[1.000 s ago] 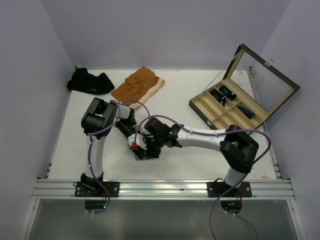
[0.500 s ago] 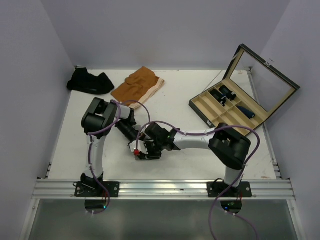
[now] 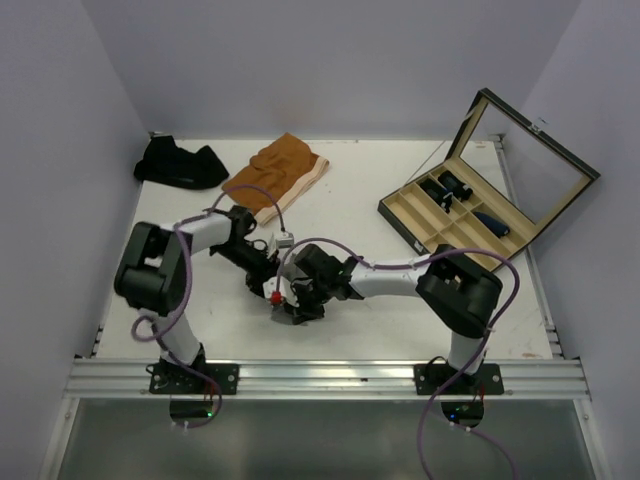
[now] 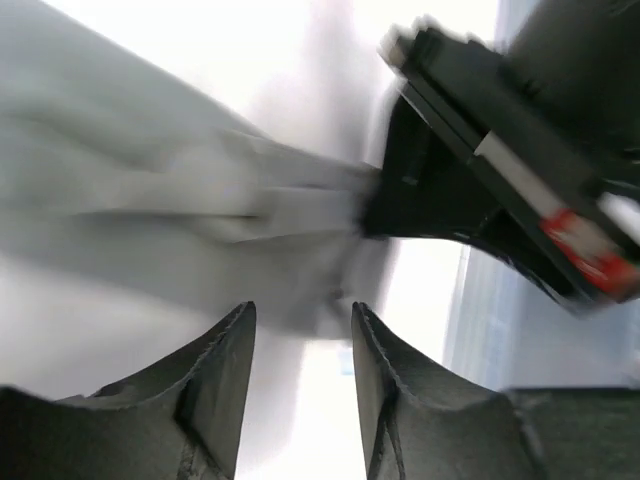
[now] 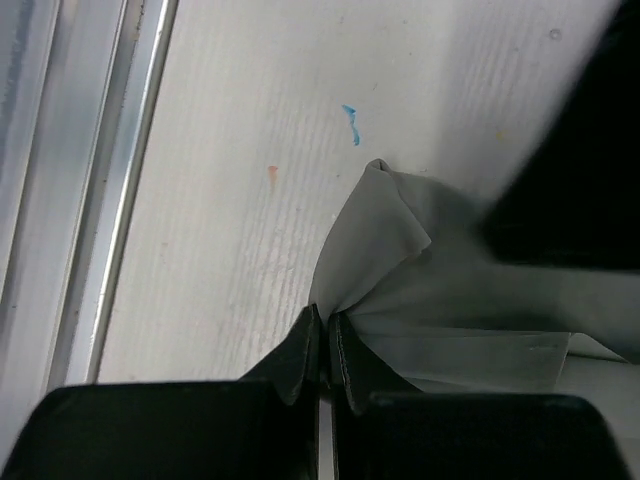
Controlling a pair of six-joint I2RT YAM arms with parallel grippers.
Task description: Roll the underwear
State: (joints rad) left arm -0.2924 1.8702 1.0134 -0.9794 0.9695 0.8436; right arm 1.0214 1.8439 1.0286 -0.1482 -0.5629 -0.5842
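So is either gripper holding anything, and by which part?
The right gripper pinches the light grey underwear by a bunched edge fold; the left gripper is open, holding nothing.

From above and behind the arm bases we look down on the whole table (image 3: 380, 330), while our two wrist cameras sit close above its near middle, each looking past its own fingers (image 4: 215, 400) at the same light grey underwear (image 5: 410, 260).
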